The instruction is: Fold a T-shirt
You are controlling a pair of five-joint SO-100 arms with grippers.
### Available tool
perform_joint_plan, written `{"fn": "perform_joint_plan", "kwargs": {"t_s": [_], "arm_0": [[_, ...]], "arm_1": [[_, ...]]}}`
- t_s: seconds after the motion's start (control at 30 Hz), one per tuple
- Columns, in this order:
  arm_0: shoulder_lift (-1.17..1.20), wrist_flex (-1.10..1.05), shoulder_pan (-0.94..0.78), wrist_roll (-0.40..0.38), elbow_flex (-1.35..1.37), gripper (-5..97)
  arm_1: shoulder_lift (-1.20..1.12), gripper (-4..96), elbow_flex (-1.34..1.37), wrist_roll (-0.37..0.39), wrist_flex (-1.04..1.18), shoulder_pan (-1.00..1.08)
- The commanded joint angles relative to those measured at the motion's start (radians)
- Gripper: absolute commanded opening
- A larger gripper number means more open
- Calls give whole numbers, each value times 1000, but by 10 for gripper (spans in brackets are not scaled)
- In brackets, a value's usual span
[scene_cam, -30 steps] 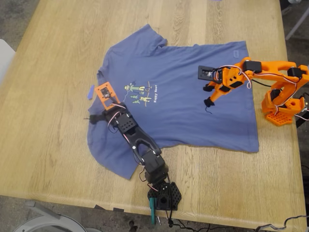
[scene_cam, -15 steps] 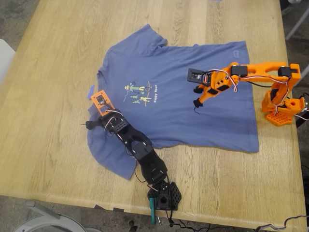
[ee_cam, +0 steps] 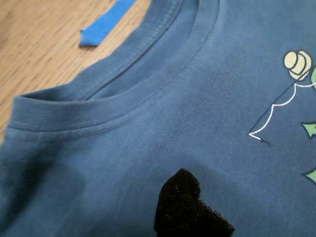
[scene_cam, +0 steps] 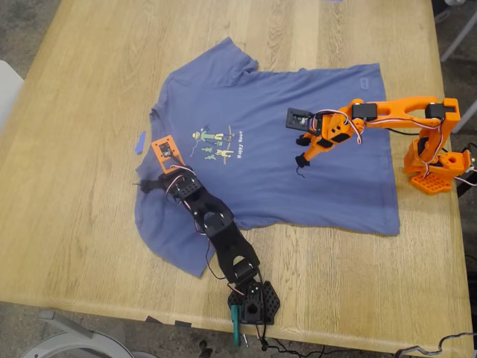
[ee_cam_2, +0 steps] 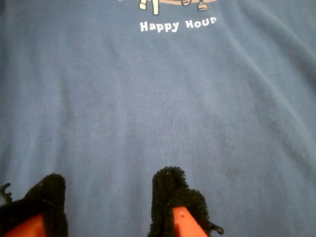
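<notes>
The T-shirt [scene_cam: 276,142] is shown spread flat, print side up, on the wooden table [scene_cam: 89,246], with its collar toward the exterior view's left and its hem toward the exterior view's right. A small blue scrap [scene_cam: 140,141] lies on the bare wood just beside the collar.

My first gripper [scene_cam: 149,183], carried by the black arm [scene_cam: 216,227], is seen low over the collar and shoulder area. In the first wrist view the ribbed collar [ee_cam: 123,106] runs across the picture, the scrap [ee_cam: 101,24] lies beyond it, and only one dark padded fingertip [ee_cam: 185,207] is visible; whether these jaws are apart or closed cannot be told, and no fabric is seen gathered in them.

My second gripper [scene_cam: 299,150], carried by the orange arm [scene_cam: 387,112], is held over the middle of the shirt, between the chest print [scene_cam: 216,143] and the hem. In the second wrist view two dark-padded fingertips [ee_cam_2: 173,197] stand apart with smooth cloth between them, so these jaws are open and hold nothing; they appear to be just above the fabric, though contact is not clear. The words "Happy Hour" [ee_cam_2: 177,24] are legible ahead of them.
</notes>
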Motion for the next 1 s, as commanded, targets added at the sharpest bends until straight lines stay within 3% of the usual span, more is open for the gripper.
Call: {"fn": "perform_joint_plan", "kwargs": {"t_s": [0.0,0.57,0.97], "arm_0": [[-6,-29,-9,11,-118,520],[-334,2,-60,-5,-474,508],[-368,67,-61,-18,-454,316]], "arm_1": [[-5,268,-80,8,-12,14],[-258,273,-147,57,-272,-28],[-479,276,-370,69,-310,-49]]}}
